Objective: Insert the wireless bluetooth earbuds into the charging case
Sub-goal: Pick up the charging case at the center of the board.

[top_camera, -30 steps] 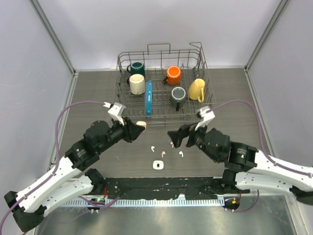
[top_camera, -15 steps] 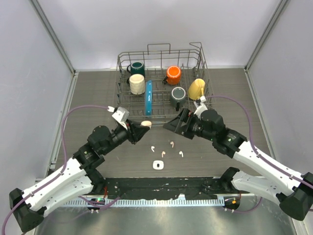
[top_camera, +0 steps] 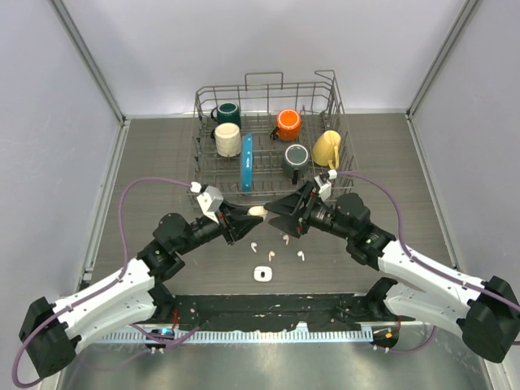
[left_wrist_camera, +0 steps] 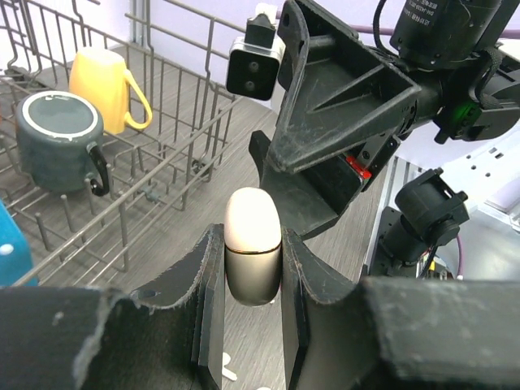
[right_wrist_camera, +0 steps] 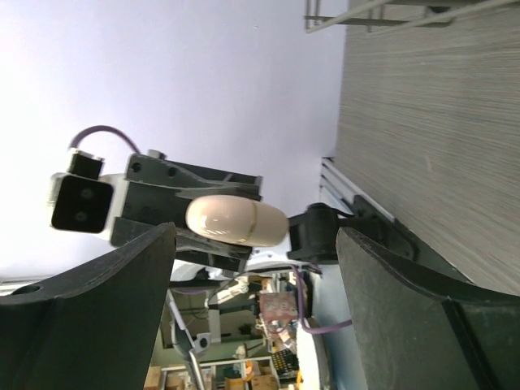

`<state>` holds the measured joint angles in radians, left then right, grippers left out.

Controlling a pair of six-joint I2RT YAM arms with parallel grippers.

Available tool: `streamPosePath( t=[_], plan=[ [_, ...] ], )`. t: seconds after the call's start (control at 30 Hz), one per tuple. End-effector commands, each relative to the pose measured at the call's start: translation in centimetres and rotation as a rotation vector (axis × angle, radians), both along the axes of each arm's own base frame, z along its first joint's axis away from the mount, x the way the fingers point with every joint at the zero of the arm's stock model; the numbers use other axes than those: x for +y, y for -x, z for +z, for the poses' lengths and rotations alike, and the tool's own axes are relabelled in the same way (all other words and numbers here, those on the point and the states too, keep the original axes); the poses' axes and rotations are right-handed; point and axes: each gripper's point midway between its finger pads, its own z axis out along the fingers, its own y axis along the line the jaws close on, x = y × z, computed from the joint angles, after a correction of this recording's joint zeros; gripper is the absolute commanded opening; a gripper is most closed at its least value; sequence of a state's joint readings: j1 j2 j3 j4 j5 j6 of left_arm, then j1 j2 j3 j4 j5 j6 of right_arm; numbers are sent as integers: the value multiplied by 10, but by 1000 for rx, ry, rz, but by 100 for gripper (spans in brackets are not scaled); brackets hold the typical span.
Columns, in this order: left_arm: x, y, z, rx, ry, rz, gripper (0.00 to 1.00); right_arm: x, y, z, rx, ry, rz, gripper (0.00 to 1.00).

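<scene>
A closed, pale pink-beige oval charging case [top_camera: 257, 211] is held above the table, and my left gripper [top_camera: 249, 214] is shut on its lower half [left_wrist_camera: 252, 268]. My right gripper [top_camera: 278, 216] faces it from the right, open. Its fingers [left_wrist_camera: 325, 154] stand just beyond the case's tip. In the right wrist view the case [right_wrist_camera: 236, 219] lies just past my open right gripper [right_wrist_camera: 256, 268], nearer its left finger and touching neither. Several tiny earbuds [top_camera: 285, 238] lie loose on the table below, some white [top_camera: 301, 256], some pinkish.
A small white case [top_camera: 261, 274] lies near the front edge. A wire dish rack [top_camera: 337, 106] at the back holds teal [top_camera: 227, 114], cream [top_camera: 228, 140], orange [top_camera: 288, 123], grey [top_camera: 296, 158] and yellow [top_camera: 327, 149] mugs and a blue object [top_camera: 246, 162].
My left gripper has carried the case right and forward toward the centre. My right gripper has swung left to meet it, with its jaws narrowing somewhat.
</scene>
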<state>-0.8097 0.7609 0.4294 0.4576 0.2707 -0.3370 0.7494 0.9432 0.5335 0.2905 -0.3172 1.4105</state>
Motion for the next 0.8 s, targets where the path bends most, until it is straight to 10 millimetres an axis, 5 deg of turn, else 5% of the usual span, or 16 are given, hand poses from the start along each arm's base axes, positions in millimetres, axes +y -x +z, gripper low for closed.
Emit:
streamPosePath(
  t=[0.0,0.4,0.77],
  plan=[
    [-6,4,34,-103,98,-42,0,2,0,39,-31,-165,10,85],
    [-10,-1,34,-103,135,-34,0,8,-5,40,50,-256,17,70],
    [-11,-8,28,-94,140,-9,2,10,-3,38,106,-322,38,67]
  ],
)
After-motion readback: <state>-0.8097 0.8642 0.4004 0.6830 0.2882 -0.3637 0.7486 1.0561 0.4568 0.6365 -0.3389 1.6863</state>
